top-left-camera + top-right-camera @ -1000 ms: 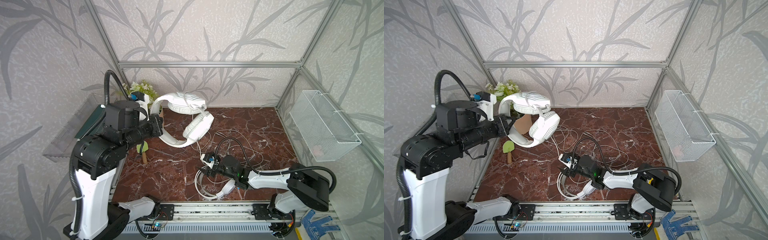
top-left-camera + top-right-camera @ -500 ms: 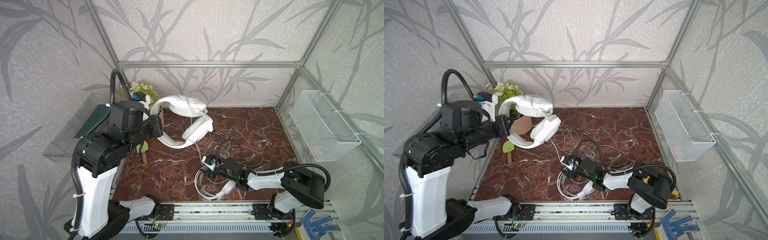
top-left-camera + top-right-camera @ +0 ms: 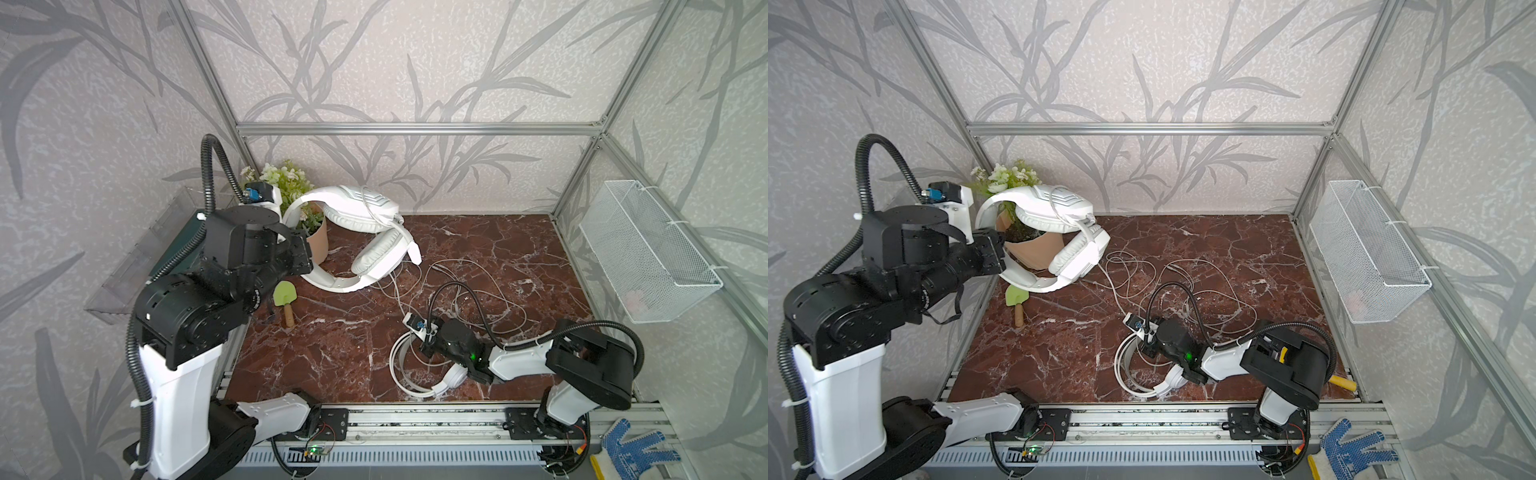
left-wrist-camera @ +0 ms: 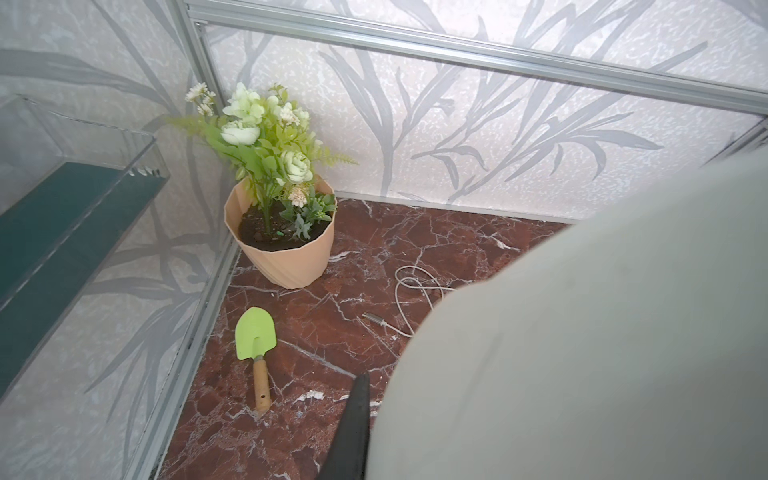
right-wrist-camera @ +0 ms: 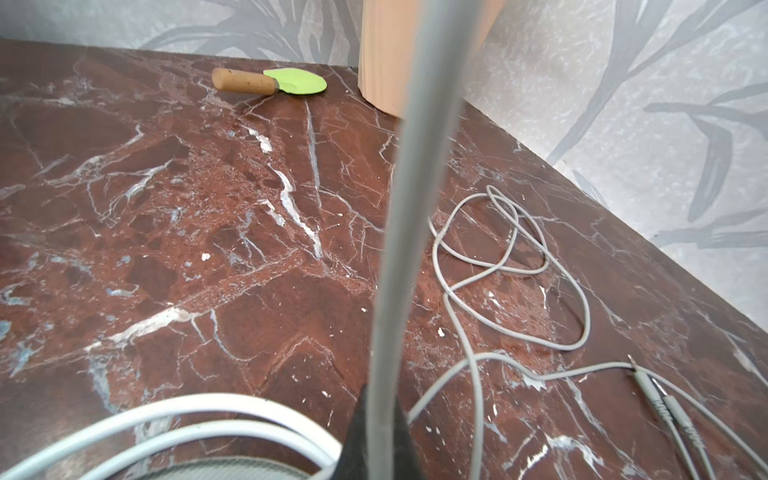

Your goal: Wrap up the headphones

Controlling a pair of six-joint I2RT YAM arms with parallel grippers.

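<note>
Jaws of the left gripper (image 3: 305,262) are clenched on the greyish-white headset (image 3: 359,208). They hold it up over the rear-left of the table (image 3: 332,357), in front of the flowerpot (image 4: 286,257). Jaws of the right gripper (image 3: 424,347), low over the table's front, are clamped on a pale cable (image 5: 409,232). The right wrist view shows that cable rising straight and blurred from between them, which neither top view makes plain.

The greyish-white headset's long axis runs across the table, from the left gripper toward the middle. Its headband curves at the left, in the left gripper, with the ear cups toward the right, and one padded cushion (image 3: 380,255) faces the front. In the left wrist view it is only a pale curved mass filling one side. Whether its lowest edge touches the table cannot be told.

The glossy white headset (image 3: 401,376) lies flat at the front, just beside the right gripper. Its thin double band bows toward the left, and a round cup (image 3: 452,379) sits under the right arm's wrist. The right wrist view catches only the band's curve.

Loose cable loops (image 3: 478,291) sprawl on the table between the two headsets. Twin jack plugs (image 5: 665,405) show only in the right wrist view. A metal plug (image 4: 373,319) shows only in the left wrist view, near the green trowel (image 4: 254,332).
</note>
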